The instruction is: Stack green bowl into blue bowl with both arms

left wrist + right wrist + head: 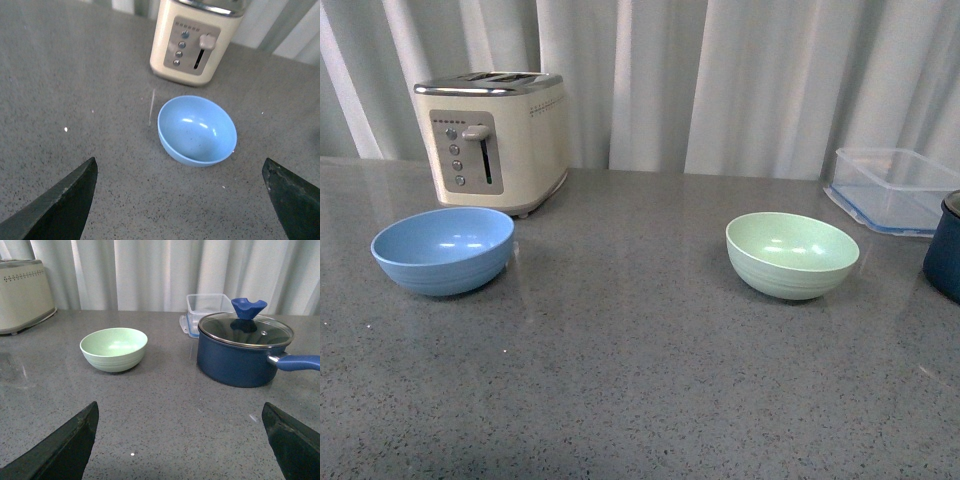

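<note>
Surface: grey speckled counter (640, 400), with a pale curtain (740, 80) behind.
Blue bowl (443, 250): you'll find it upright at 9 o'clock on the counter. It lies ahead of the left gripper (179, 160) and clear of its fingers.
Green bowl (792, 255): upright at 3 o'clock, well apart from the blue one. It sits ahead of the right gripper (180, 403), untouched.
Left gripper: fingers spread wide, holding nothing.
Right gripper: likewise spread and empty.
Views: your grippers show only in the wrist views. The right wrist view alone shows the pot (240, 357) whole, with its glass lid (245, 330) on.
Around: toaster (495, 140) at 1 o'clock from the blue bowl, just beside it. The container (895, 190) is at 2 o'clock from the green bowl, and the pot is at its 3 o'clock.
</note>
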Controlling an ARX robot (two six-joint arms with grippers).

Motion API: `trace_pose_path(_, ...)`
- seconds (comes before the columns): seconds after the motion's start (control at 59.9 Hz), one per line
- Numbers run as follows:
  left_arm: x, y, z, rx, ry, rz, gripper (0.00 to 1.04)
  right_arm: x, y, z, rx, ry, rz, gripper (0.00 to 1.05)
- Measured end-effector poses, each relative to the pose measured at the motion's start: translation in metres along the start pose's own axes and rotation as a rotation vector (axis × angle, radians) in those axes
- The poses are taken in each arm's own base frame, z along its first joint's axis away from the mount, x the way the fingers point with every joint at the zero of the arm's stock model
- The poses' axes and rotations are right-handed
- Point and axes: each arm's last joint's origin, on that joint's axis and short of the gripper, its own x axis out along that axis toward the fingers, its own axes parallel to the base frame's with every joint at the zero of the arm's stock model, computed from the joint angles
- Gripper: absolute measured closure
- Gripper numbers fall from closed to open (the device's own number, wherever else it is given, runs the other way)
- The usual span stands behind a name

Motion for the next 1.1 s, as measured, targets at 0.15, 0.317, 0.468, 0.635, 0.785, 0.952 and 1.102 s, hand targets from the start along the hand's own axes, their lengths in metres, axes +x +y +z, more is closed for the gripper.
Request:
trace_pose_path(0.15,0.040,0.004,0.005,-0.064,0.139,0.022,0.07,0.000,0.000,0.000,0.000,0.000,0.000,0.10)
trace_pose_path(0.317,0.086,0.005,0.005,-0.133,0.273,0.026,0.07,0.000,0.000,0.000,0.000,0.000,0.000,0.10)
trace_pose_path(0.468,0.117,0.003,0.003,-0.149,0.352,0.076,0.07,0.000,0.000,0.000,0.000,0.000,0.000,0.10)
trace_pose_path(0.635,0.152,-0.002,0.003,-0.174,0.405,0.097,0.07,0.000,0.000,0.000,0.000,0.000,0.000,0.10)
trace_pose_path(0.785,0.170,-0.006,0.000,-0.185,0.437,0.119,0.07,0.000,0.000,0.000,0.000,0.000,0.000,0.10)
trace_pose_path(0.952,0.186,-0.012,-0.007,-0.194,0.470,0.133,0.07,0.000,0.000,0.000,0.000,0.000,0.000,0.10)
trace_pose_path(1.102,0.196,-0.018,-0.014,-0.200,0.488,0.127,0.07,0.000,0.000,0.000,0.000,0.000,0.000,0.10)
